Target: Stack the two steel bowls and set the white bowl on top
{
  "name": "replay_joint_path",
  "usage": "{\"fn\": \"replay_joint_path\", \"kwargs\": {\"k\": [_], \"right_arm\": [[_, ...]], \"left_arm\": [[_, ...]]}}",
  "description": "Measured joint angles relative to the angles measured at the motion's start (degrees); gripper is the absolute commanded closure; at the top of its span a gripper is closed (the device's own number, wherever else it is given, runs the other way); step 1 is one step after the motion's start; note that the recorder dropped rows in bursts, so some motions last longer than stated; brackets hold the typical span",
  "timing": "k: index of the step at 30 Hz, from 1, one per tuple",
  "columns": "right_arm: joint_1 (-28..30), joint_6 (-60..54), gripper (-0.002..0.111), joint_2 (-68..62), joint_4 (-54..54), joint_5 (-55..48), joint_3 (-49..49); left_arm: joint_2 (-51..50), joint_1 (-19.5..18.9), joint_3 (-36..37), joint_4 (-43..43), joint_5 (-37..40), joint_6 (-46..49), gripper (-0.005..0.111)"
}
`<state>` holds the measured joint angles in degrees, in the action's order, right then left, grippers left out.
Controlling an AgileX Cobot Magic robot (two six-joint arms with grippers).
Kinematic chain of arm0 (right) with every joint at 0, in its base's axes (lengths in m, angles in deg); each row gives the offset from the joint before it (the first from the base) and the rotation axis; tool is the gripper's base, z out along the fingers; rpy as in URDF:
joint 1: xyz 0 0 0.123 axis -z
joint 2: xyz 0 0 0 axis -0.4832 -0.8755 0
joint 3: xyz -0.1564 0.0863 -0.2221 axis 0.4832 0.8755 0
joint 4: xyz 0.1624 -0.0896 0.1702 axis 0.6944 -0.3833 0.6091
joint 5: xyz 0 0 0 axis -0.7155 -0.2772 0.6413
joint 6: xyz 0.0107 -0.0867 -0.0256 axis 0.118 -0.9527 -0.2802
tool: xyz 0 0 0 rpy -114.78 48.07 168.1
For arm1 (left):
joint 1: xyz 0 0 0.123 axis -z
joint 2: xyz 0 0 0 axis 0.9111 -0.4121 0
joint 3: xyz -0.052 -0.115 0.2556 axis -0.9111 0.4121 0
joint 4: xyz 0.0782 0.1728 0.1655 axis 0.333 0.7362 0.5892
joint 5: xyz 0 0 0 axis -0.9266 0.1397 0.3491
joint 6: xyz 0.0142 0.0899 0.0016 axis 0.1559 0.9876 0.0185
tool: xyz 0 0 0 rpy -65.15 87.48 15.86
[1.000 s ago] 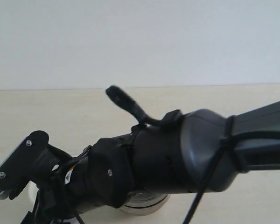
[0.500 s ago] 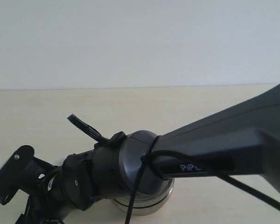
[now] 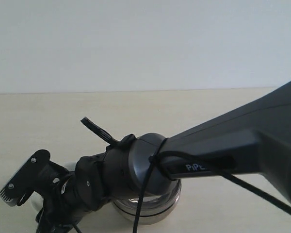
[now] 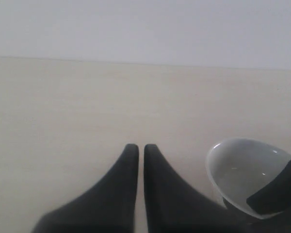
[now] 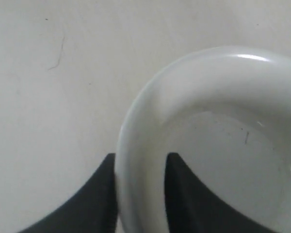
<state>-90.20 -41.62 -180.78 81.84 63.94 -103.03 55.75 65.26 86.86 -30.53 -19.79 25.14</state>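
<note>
White bowl (image 5: 208, 145), rim between my closing right jaws, left jaws idle together: grasp nearly made, next a level lift toward three o'clock onto the steel bowls (image 3: 160, 208).

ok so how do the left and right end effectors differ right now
The left end effector has its fingers nearly touching, with nothing between them. The right end effector has its fingers apart, straddling the rim of the white bowl, one inside and one outside. The left one hangs above the table, clear of that bowl. Both have dark, tapered fingers.
</note>
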Motion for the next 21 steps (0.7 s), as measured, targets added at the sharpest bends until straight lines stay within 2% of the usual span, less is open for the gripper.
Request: {"fn": "replay_joint_path", "kwargs": {"k": [7,21], "right_arm": [[0.0,-1.4,0.108,0.0,-0.5,0.3,-0.6],[-2.2,-3.0,0.108,0.0,-3.4,-7.7,-8.7]], "left_arm": [[0.0,0.0,0.0,0.0,0.0,0.0,0.103],[0.0,0.0,0.0,0.0,0.0,0.0,0.103]]}}
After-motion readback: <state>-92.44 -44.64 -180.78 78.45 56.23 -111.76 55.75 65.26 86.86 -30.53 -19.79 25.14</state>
